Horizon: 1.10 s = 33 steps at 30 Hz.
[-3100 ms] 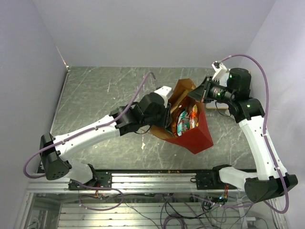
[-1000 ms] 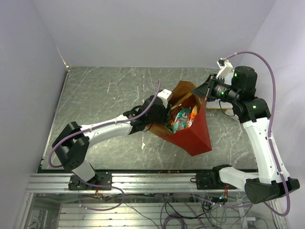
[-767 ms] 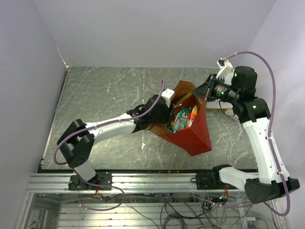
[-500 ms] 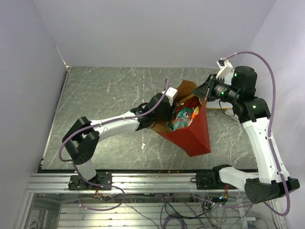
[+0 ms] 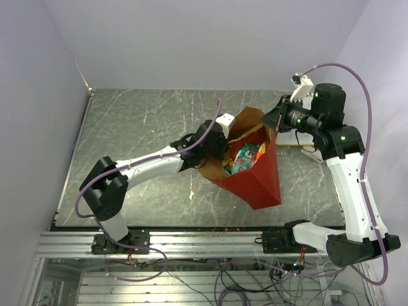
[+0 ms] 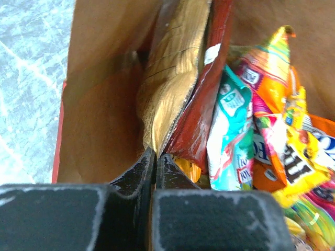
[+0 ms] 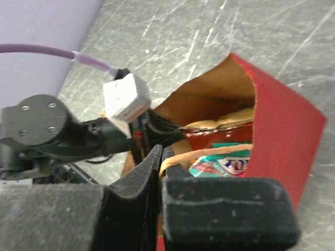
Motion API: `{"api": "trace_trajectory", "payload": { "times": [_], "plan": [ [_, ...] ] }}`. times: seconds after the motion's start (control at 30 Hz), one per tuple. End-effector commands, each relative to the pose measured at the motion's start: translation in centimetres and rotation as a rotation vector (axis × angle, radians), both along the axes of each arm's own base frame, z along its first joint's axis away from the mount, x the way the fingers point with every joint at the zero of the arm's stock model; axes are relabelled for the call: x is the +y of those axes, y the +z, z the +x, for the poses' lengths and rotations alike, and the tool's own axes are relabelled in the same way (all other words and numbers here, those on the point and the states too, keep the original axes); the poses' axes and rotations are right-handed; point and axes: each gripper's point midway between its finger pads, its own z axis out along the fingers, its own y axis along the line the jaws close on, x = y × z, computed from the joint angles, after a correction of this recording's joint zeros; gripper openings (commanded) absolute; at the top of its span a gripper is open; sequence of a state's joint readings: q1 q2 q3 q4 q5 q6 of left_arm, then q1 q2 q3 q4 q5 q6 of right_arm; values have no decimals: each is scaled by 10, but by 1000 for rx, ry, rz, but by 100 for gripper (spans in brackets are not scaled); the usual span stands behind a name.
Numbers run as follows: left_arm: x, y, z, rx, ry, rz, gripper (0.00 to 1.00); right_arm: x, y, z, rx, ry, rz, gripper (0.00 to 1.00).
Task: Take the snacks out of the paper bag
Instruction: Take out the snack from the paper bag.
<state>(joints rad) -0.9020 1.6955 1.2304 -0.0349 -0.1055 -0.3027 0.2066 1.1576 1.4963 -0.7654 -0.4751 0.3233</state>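
Snacks [image 6: 261, 130] are shown packed together inside the paper bag [image 5: 260, 182], which hangs above the table [image 5: 134, 121] between the two arms with its mouth turned upward. The left gripper [image 6: 155, 159] is reached into that mouth. Its jaws are pressed together on what appears to be the thin near edge of a gold-and-red packet [image 6: 172, 78], which lies against the brown inner wall beside orange, teal and yellow packets. The right gripper [image 7: 160, 154] is pinched on the bag's tan handle [image 7: 209, 152] at the rim. The packets are judged light, crinkly, soft and slippery, with contents easily crushed. A hold on a flat crimped seam is therefore preferred to one on the puffed body.
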Motion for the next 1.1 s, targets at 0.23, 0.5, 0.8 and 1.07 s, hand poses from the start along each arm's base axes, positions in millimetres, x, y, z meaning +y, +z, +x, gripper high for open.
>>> {"api": "trace_trajectory", "payload": {
  "times": [0.23,0.5,0.8,1.07],
  "plan": [
    [-30,102,-62,-3,-220,-265,7,-15,40,14,-184,-14,-137,0],
    [-23,126,-73,16,-108,-353,7,15,35,6,-200,148,-111,0],
    [4,175,-54,-46,75,-295,7,7,34,21,-159,48,-111,0],
    [16,250,-61,-137,57,-378,7,1,28,24,-117,-35,-70,0]
  ]
}}
